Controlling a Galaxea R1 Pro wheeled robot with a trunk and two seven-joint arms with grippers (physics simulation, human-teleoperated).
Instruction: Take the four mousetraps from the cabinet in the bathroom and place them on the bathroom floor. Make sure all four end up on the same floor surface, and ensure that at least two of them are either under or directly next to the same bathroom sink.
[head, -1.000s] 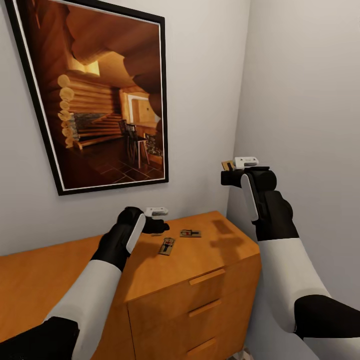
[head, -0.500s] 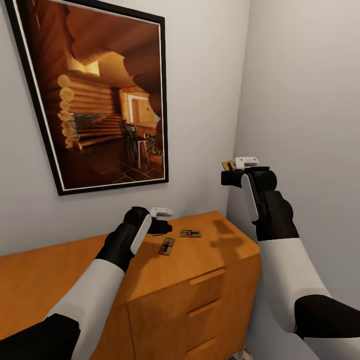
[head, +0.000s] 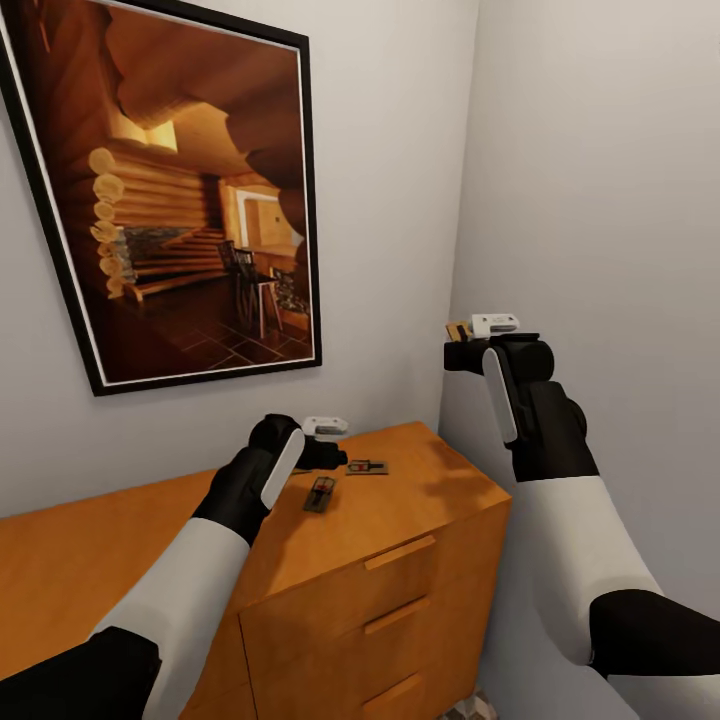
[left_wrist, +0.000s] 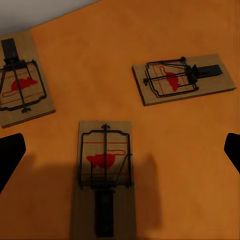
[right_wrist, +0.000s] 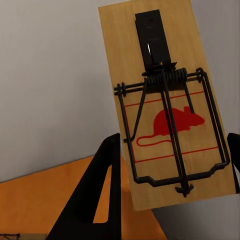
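Note:
On the orange-brown cabinet (head: 430, 495) top lie two mousetraps (head: 320, 494) (head: 367, 467), just right of my left gripper (head: 328, 456), which hovers low over the wood. The left wrist view looks down on three mousetraps: one between the fingers (left_wrist: 105, 175), one further off (left_wrist: 182, 78) and one to the side (left_wrist: 22, 87). The left gripper (left_wrist: 120, 155) is open, its dark fingertips (left_wrist: 10, 160) wide apart at both edges. My right gripper (head: 458, 342) is raised near the wall corner, shut on a fourth mousetrap (right_wrist: 167, 105), also seen as a small brown edge (head: 456, 330).
A large framed picture of a log cabin (head: 170, 200) hangs on the wall behind the cabinet. The cabinet's right end, with several drawers (head: 400, 600), stands close to the side wall (head: 600, 200). A sliver of patterned floor (head: 465, 708) shows below.
The head view has shifted slightly, moving the scene leftward. My left gripper has crept right over the cabinet top toward the traps. The right arm holds its trap still.

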